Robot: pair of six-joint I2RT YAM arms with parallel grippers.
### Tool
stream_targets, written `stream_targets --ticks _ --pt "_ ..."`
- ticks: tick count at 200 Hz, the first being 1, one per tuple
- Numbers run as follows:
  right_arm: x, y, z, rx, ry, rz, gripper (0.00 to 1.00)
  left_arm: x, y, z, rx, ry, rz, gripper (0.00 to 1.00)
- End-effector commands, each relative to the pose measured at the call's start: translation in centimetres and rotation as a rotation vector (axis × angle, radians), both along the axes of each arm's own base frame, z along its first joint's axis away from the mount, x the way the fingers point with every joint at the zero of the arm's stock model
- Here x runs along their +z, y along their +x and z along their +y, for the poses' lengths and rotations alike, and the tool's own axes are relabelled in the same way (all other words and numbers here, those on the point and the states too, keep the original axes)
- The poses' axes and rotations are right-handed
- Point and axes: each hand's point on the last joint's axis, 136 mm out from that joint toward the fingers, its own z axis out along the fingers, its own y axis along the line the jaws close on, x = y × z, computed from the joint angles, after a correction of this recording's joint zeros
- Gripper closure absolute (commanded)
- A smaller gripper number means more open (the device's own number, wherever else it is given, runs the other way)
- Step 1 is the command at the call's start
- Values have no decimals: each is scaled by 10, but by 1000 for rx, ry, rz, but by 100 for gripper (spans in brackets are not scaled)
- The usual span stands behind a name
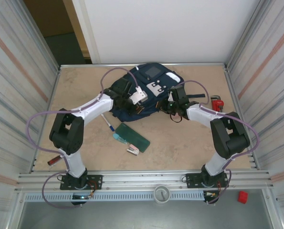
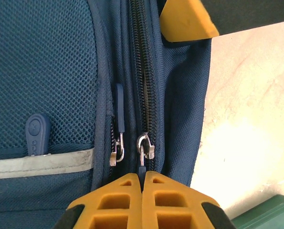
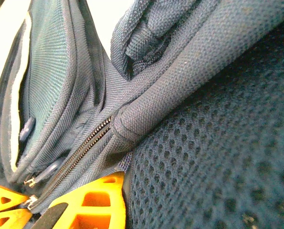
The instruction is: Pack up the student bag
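A: Where is the student bag?

B: The navy student bag lies at the far middle of the tabletop. Both arms reach onto it.

A: And the hands?

B: The left hand is clenched on a metal zipper pull of the bag. The right hand grips a fold of the bag's fabric beside a zipper. A green case lies nearer the front edge.
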Motion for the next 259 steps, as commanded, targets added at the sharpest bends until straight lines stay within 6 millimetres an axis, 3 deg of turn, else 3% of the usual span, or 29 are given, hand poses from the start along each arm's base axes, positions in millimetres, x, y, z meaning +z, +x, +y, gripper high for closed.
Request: stream_targets --ticks 1,21,96,147,176,190,205,242,259 --pt "7 8 13 3 58 -44 100 0 -5 -24 11 -83 85 98" --pt "7 8 14 6 62 -42 100 -10 -3 -22 43 -63 123 95" --pt "6 9 8 -5 53 -38 100 -15 1 -5 150 -165 264 71" --pt "7 10 9 -4 54 -39 100 -40 -1 6 186 -67 281 65" --pt "7 10 6 -10 46 -41 100 -46 -17 9 155 -35 293 67" --pt "3 9 5 -13 42 -35 100 -43 -25 10 143 -42 298 66" --pt "-1 6 5 -12 44 -27 100 -35 -20 15 194 -59 254 63" --pt "2 1 3 -7 49 -40 74 9 11 39 413 -170 78 54" --pt "2 1 1 -18 38 -43 71 19 28 63 574 -178 24 47"
